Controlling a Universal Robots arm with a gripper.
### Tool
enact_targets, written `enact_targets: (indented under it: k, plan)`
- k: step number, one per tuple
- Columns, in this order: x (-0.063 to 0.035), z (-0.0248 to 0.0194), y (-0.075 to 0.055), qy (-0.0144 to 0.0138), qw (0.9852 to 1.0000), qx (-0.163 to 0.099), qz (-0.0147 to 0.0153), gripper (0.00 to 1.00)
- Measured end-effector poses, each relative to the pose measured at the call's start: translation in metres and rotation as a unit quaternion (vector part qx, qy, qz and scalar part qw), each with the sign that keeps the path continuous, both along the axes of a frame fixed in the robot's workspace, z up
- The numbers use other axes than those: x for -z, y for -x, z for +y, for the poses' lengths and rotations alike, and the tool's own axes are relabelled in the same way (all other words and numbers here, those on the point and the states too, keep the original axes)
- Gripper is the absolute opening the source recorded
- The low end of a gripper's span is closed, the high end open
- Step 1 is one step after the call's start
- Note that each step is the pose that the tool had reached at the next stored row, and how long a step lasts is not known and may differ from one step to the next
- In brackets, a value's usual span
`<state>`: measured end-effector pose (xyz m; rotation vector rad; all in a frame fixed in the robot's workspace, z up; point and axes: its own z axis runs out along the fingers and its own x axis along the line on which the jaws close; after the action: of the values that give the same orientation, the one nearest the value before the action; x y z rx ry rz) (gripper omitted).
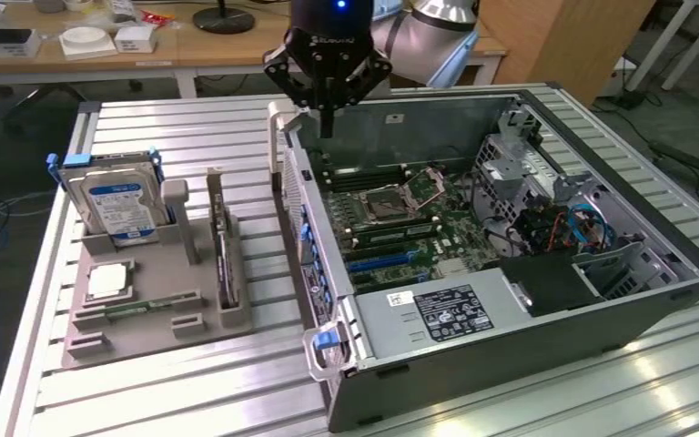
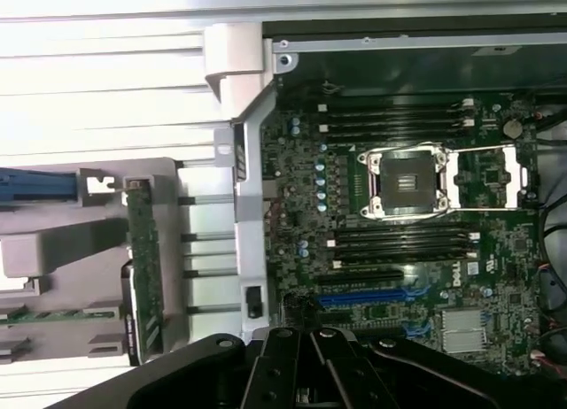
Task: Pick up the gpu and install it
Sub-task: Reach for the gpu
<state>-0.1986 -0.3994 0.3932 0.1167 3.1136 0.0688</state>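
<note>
— Over the far end of the open computer case (image 1: 508, 364), at its wall on the exterior view's left, what is the gripper (image 1: 324, 123) doing?
— It hangs there pointing down, its 2 fingers drawn together with nothing between them.
— And the gpu (image 1: 219, 250)?
— It stands on edge in a long slot of the grey holder (image 1: 131, 344), the slot nearest the case. It is not yet in the case, and the gripper is well apart from it.
— Where is the holder?
— It lies on the slatted metal table (image 1: 179, 391), just beside the case on the exterior view's left.
— What shares the holder?
— 1 hard drive (image 1: 116, 205) with a blue-white label stands upright at the far end. 1 square silver chip (image 1: 106, 280) lies flat, and 1 narrow green memory stick (image 1: 143, 308) lies nearer the front edge.
— Inside the case?
— The motherboard (image 1: 404, 228) lies flat on the case floor, its processor socket (image 2: 412, 183) set between rows of black memory slots. From the wrist view, 1 blue expansion slot (image 2: 368, 297) shows close to the black finger links. 1 silver power supply (image 1: 440, 309) sits at the near end.
</note>
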Motion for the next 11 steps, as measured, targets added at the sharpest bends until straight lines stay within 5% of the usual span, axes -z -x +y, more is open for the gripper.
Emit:
enact_targets:
  k: [11]
  plan:
    - [0.0008, -0.0003, 0.04, 0.0, 1.0, 0.0, 0.0, 0.1]
